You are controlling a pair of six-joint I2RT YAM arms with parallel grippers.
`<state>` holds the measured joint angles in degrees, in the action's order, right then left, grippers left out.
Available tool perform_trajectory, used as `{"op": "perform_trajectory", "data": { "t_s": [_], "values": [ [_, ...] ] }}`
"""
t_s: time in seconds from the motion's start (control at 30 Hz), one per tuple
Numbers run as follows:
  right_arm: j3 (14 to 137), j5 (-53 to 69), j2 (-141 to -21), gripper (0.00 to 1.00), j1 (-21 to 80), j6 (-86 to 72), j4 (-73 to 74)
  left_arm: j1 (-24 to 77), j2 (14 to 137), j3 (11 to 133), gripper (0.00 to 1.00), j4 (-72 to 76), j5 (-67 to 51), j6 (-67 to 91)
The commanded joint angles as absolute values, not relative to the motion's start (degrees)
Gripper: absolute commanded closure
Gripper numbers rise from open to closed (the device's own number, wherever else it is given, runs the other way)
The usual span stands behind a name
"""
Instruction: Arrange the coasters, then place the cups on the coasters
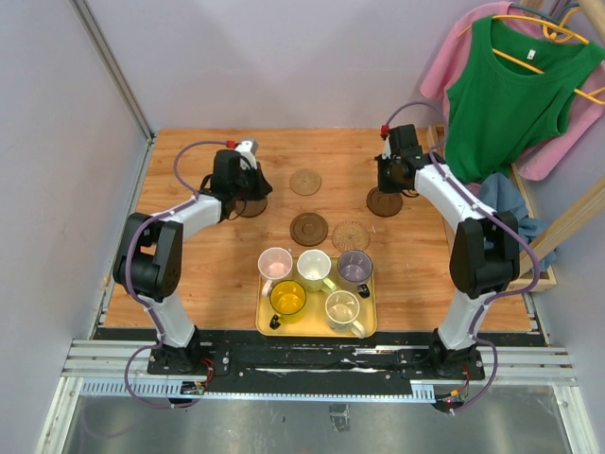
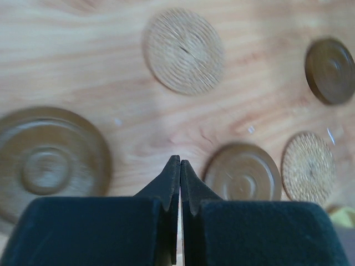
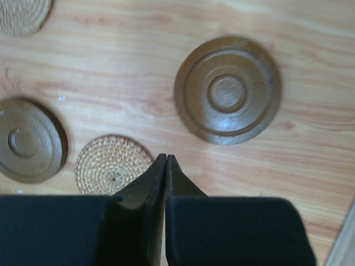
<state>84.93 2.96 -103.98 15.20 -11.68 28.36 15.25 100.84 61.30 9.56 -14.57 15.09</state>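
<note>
Five round coasters lie flat and apart on the pale, grained wooden table (image 1: 217, 284), none bearing a cup. A dark brown wooden coaster with turned rings (image 1: 309, 228) sits in the middle. At its 12 o'clock lies a tan woven coaster (image 1: 305, 182), and at its 3 o'clock, just beside it, a second tan woven coaster (image 1: 351, 235) with a tight spiral weave. At 2 o'clock is the right dark brown coaster (image 1: 384, 201). At 10 o'clock is the left dark brown coaster (image 1: 251, 203), partly hidden under the left arm's wrist. At 6 o'clock a yellow rectangular tray (image 1: 315, 322) holds all five handled cups. The translucent pink cup (image 1: 275, 263), cream cup (image 1: 314, 268) and grey-purple cup (image 1: 354, 268) stand along its far row. The yellow cup (image 1: 287, 299) and pale whitish-green cup (image 1: 343, 308) stand in the near row. The left gripper (image 2: 180, 162) has its black padded fingers pressed together on nothing, tips over bare wood between the left dark disc and the middle one. The right gripper (image 3: 166, 158) is likewise pinched closed and empty, with the right dark disc at its 1 o'clock in the wrist view. Neither tip touches the boards. Off the table at 2 o'clock hang a green sleeveless top (image 1: 501, 95) and a pink garment (image 1: 442, 71), with a blue cloth (image 1: 501, 199) below.
</note>
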Motion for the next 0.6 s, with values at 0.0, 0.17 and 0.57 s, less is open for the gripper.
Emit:
{"op": "perform_trajectory", "data": {
  "t_s": [0.0,0.17,0.57],
  "values": [
    [80.01,3.17,-103.30,0.99,18.78,-11.18,28.76,20.66,100.03,58.02,0.99,9.30,-19.26,12.42],
    [76.61,4.26,-103.71,0.99,21.89,-12.21,28.21,25.91,101.00,57.96,1.00,8.61,-20.02,11.18],
    [76.63,7.68,-108.86,0.99,27.21,-13.39,27.91,28.56,106.33,60.15,0.99,7.97,-21.22,12.40]
  ]
}}
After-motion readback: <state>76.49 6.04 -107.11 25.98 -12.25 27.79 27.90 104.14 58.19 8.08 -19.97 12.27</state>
